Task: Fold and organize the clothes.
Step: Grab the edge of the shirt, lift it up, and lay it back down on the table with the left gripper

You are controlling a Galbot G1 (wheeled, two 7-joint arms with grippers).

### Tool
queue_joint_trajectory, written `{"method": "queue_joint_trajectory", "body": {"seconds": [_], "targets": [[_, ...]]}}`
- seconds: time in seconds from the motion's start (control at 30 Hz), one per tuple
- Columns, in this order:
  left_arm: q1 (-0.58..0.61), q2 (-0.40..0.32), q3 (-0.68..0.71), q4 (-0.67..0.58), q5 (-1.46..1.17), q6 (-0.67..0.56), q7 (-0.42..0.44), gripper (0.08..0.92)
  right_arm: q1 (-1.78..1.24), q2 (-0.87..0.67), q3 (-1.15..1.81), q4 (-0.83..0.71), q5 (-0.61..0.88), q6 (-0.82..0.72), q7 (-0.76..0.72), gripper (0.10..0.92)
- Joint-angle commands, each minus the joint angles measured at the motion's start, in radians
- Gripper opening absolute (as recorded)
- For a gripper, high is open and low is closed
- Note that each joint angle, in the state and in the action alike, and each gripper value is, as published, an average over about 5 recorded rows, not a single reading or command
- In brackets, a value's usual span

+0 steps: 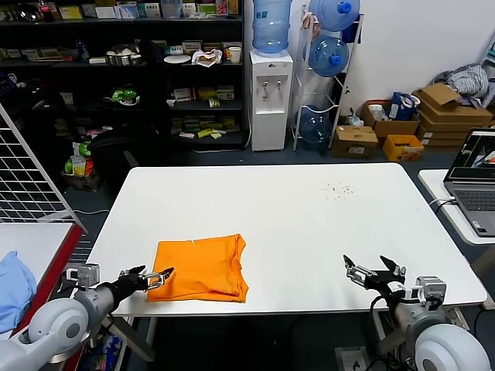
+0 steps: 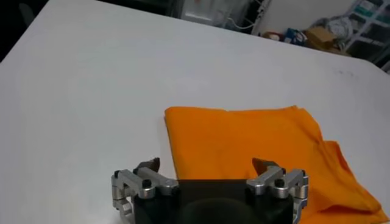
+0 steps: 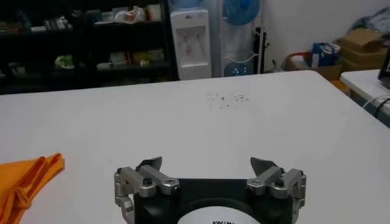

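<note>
The clothes, one bright orange T-shirt (image 1: 201, 269), lie folded into a flat rectangle near the front edge of the white table (image 1: 294, 216). My left gripper (image 1: 153, 273) is at the shirt's front left corner, just off the table's front edge. In the left wrist view it (image 2: 206, 164) is open, with nothing between its fingers, and the shirt (image 2: 256, 146) spreads out just beyond them. My right gripper (image 1: 370, 267) hovers open and empty over the table's front right. In the right wrist view it (image 3: 206, 162) stands over bare table, and the shirt's edge (image 3: 24, 176) shows far off to one side.
A light blue cloth (image 1: 14, 290) lies on a low table at the left, in front of a white wire grid (image 1: 23, 170). A laptop (image 1: 476, 174) sits on a side table at the right. Shelves, a water dispenser (image 1: 271, 93) and cardboard boxes (image 1: 445, 108) stand beyond the table.
</note>
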Motion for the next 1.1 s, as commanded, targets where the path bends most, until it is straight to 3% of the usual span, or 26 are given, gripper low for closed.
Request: {"method": "queue_joint_trajectory", "body": {"seconds": [0.03, 0.6, 1.1], "targets": [[-0.02, 0.0, 0.007, 0.074, 0.016, 0.014, 0.114, 0.921, -0.021, 0.002, 0.027, 0.019, 0.007, 0.0, 0.001, 0.921], [-0.137, -0.056, 0.088, 0.118, -0.001, 0.038, 0.073, 0.901, -0.026, 0.01, 0.028, 0.012, 0.001, 0.003, 0.001, 0.921], [-0.142, -0.064, 0.116, 0.116, 0.001, 0.057, 0.059, 0.478, -0.013, 0.007, 0.02, -0.006, 0.003, 0.004, 0.001, 0.921]]}}
